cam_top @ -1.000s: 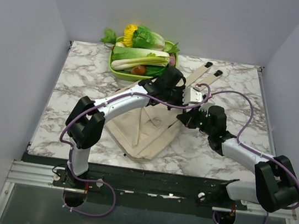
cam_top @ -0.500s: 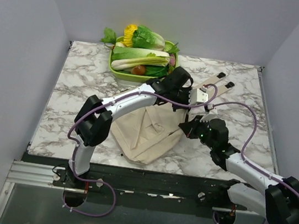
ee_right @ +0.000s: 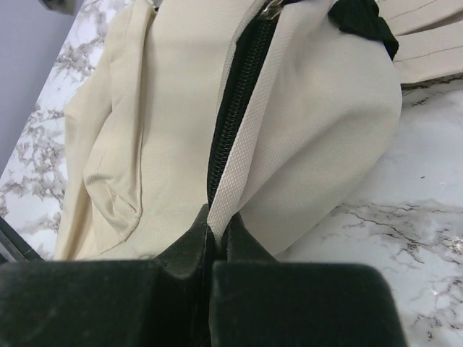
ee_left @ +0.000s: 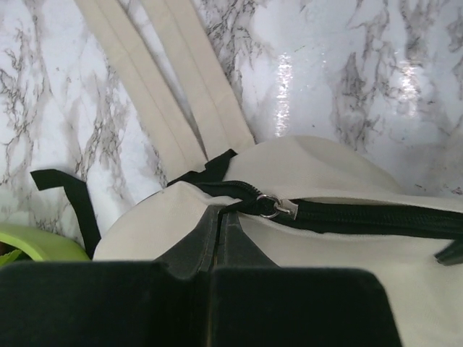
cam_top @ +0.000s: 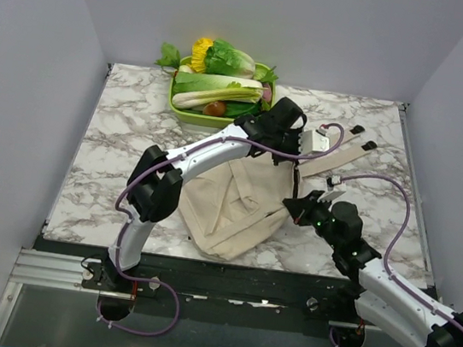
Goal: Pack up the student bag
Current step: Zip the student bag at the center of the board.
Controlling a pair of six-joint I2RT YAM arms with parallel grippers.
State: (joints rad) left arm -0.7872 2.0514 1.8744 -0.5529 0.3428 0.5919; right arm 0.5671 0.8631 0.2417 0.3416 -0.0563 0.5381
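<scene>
Bag: the student bag lies slumped at the middle of the bench in the top view. Its straps trail toward the upper right.
Left hand: the left hand is pinched narrow on the black cord on the ring of the zipper pull.
Right hand: the right hand is clamped on the pale edge tape alongside the zipper teeth.
Handling: likely light, limp canvas that sags and folds, so the mouth will not stay open unaided.
Hold: the stitched zipper edges look firmest; pulling the loose straps would only drag the bag.
</scene>
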